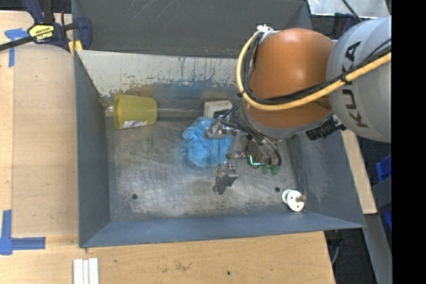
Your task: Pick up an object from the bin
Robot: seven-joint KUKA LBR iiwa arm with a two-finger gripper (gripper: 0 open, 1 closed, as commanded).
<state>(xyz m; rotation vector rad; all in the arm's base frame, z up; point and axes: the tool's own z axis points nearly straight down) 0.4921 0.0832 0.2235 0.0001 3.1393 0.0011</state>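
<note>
The gripper [225,181] is low over the floor; its state (open or closed) cannot be told. The crumpled blue cloth [198,144] lies just beside it, up-left in view.

"KUKA" – black letters – on the white arm [368,102]

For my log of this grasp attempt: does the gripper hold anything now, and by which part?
Nothing appears to be held. The gripper is low over the bare bin floor, beside the blue crumpled cloth.
</note>
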